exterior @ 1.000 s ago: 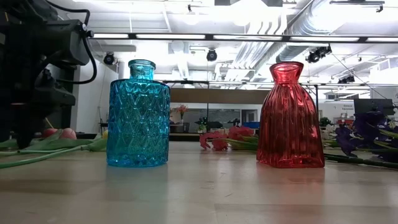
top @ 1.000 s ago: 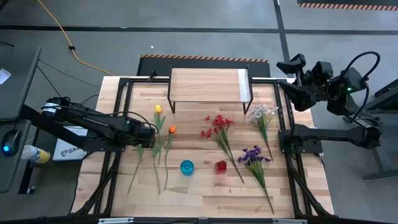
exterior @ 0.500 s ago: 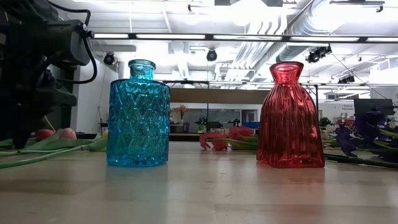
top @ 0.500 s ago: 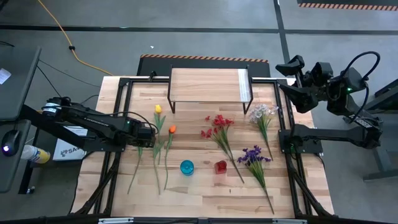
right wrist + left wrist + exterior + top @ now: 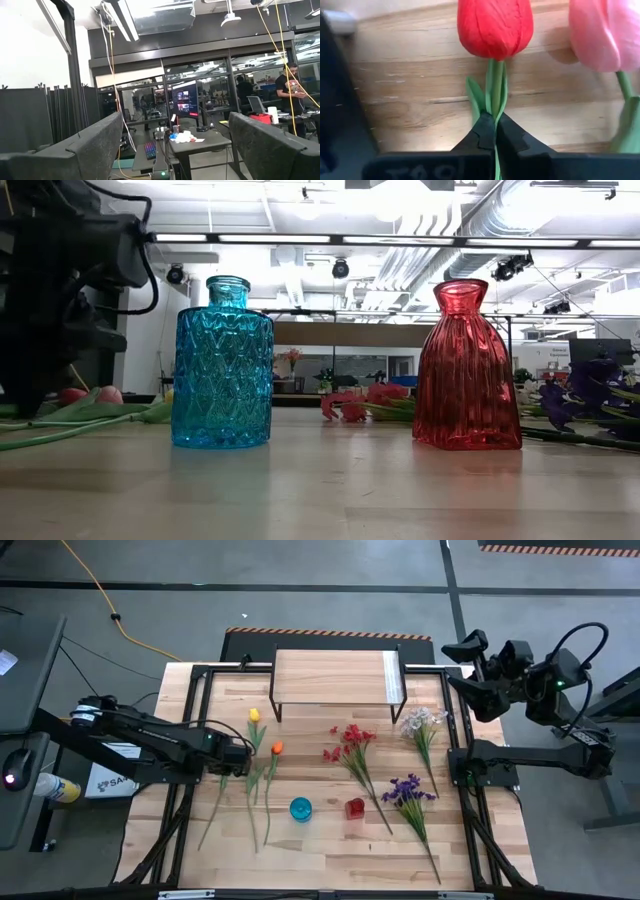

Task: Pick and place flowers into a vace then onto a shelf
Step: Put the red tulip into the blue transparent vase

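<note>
My left gripper (image 5: 240, 753) is low over the table's left part, shut on the green stem of a red tulip (image 5: 495, 27). A pink tulip (image 5: 605, 32) lies beside it. The red tulip's long stem (image 5: 212, 815) trails toward the near edge. A yellow tulip (image 5: 254, 716), an orange tulip (image 5: 277, 748), red sprigs (image 5: 350, 740), a white sprig (image 5: 420, 722) and a purple sprig (image 5: 407, 790) lie flat on the table. The blue vase (image 5: 300, 808) and red vase (image 5: 354, 807) stand upright. The shelf (image 5: 335, 677) stands at the far edge. My right gripper (image 5: 462, 662) is open and empty. My left gripper pinches the red tulip's stem (image 5: 495, 107) between its two fingertips, a short way below the blossom, where the leaves start. The fingers point almost straight down. The blossom stays low by the tabletop, and the stem lies along the wood.
Black frame rails run along the table's left (image 5: 190, 740) and right (image 5: 455, 730) sides. The two vases stand close together near the table's middle. The right arm rests raised beyond the far right corner.
My left gripper has closed on the red tulip's stem, hardly moving from its place. The stem's free end has swung a little to the left.
</note>
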You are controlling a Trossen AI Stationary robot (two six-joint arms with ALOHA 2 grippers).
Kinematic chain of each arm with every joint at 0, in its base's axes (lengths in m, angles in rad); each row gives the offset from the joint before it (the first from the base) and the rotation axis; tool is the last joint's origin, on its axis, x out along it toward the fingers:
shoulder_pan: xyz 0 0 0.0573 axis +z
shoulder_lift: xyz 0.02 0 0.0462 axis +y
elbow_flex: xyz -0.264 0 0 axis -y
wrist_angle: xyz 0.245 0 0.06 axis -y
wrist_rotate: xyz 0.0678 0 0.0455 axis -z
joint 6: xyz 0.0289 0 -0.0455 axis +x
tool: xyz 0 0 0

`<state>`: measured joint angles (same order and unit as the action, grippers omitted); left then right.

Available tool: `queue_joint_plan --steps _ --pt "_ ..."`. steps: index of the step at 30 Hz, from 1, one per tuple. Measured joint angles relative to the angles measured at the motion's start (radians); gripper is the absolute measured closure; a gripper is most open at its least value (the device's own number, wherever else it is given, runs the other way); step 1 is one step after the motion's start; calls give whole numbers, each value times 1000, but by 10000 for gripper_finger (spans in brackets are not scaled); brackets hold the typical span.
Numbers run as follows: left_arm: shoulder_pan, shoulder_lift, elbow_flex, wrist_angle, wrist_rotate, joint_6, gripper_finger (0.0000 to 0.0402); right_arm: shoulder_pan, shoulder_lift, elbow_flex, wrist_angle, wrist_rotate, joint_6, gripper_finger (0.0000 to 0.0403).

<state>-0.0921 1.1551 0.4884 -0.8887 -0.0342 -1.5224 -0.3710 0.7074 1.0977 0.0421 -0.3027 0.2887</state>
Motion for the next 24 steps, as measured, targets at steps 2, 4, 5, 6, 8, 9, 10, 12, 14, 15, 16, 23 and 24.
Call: queue_joint_plan --steps 2,4,5,6,8,9,10,12,14,15,16,23,24 --pt "1 -4 31 -19 -17 11 370 0 0 0 -1 0 0 49" --pt "1 -7 59 -34 -24 23 370 0 -1 0 -4 0 0 49" --pt "0 -11 73 -47 -26 27 370 0 -1 0 -5 0 -1 49" --pt "0 -13 91 -54 -34 32 370 0 -1 0 -7 0 -1 49" --pt "0 -13 131 -60 -52 41 370 0 -1 0 -10 0 -1 49" --pt "0 -16 153 -83 -55 49 370 0 -1 0 -10 0 -1 49" --pt "-1 -19 177 -113 -58 54 370 0 -1 0 -10 0 -1 49" --pt "-8 -19 237 -161 -58 70 370 0 -1 0 -10 0 -1 49" --pt "-22 -19 312 -255 -63 85 370 0 -1 0 -10 0 -1 49" --pt "-31 -19 352 -311 -71 86 370 0 -1 0 -11 0 -1 49" --pt "-42 -19 398 -368 -77 85 370 0 -1 0 -11 0 -1 49" --pt "-123 -20 750 -581 -226 52 370 0 -2 0 -17 0 -2 49" --pt "-137 -20 799 -577 -268 54 370 0 -2 0 -20 0 -6 49"
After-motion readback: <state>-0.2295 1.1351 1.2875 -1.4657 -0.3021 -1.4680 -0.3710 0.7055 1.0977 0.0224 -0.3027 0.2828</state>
